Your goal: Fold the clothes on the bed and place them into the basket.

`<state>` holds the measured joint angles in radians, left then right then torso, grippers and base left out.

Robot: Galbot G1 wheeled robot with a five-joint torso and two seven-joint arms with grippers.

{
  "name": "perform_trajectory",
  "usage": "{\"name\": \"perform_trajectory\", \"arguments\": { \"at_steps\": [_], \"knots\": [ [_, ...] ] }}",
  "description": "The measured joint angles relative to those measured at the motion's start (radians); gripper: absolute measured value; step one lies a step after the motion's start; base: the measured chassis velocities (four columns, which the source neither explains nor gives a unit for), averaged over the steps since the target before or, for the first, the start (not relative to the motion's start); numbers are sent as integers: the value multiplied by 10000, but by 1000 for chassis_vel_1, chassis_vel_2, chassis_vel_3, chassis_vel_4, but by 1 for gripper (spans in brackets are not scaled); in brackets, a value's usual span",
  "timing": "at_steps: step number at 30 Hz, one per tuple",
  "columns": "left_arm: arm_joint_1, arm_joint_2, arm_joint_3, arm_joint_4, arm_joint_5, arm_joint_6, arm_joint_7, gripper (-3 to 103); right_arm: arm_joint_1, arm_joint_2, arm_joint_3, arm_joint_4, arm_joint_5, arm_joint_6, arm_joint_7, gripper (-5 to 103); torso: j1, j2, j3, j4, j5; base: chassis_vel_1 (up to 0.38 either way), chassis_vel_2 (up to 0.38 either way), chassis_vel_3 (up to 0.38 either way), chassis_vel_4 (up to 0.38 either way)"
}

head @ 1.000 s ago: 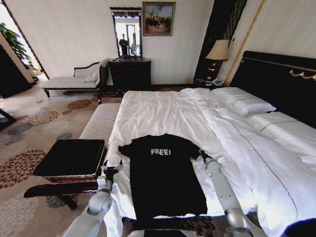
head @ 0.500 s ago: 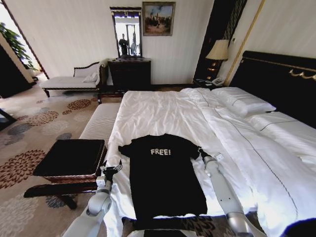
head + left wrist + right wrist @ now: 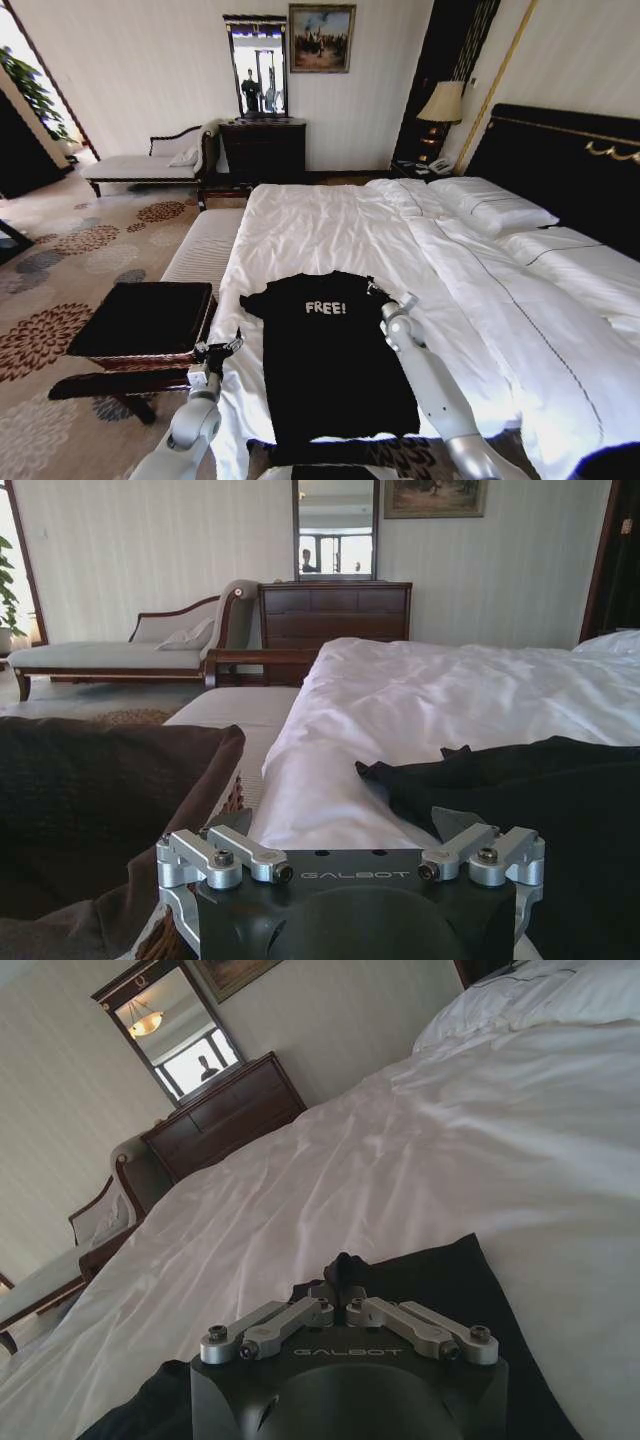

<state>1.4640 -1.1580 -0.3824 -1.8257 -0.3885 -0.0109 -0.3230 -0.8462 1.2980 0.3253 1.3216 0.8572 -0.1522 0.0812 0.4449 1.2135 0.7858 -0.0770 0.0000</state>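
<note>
T-shirt [image 3: 335, 355], black with white "FREE!" lettering, lies flat and face up near the foot of my bed [image 3: 330, 225], on its wrinkled white duvet. My right gripper [image 3: 375, 291] sits at the shirt's two o'clock sleeve; the right wrist view shows its fingers pinched together on a peak of the black cloth. My left gripper [image 3: 234, 340] hangs at nine o'clock off the bed's edge, fingers spread and empty. Farther that way sits the woven basket [image 3: 145, 320].

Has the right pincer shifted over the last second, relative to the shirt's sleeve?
Yes. The right pincer has moved toward the robot's left and slightly up the bed, from the sleeve's outer end in toward the shoulder of the black short-sleeved "FREE!" T-shirt.
</note>
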Motion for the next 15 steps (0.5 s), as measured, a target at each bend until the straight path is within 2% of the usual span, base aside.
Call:
{"name": "perform_trajectory", "arguments": {
  "at_steps": [11,15],
  "knots": [
    [-125,100,163,49,-17,35,-19,100,303,349,-302,-1144,-146,132,-54,0,0,0,0,-2,0,0,0,0,0],
    [-182,94,179,3,-219,133,-93,100,251,349,-397,-1148,-188,212,-80,15,0,1,0,-2,0,0,0,0,0]
  ]
}}
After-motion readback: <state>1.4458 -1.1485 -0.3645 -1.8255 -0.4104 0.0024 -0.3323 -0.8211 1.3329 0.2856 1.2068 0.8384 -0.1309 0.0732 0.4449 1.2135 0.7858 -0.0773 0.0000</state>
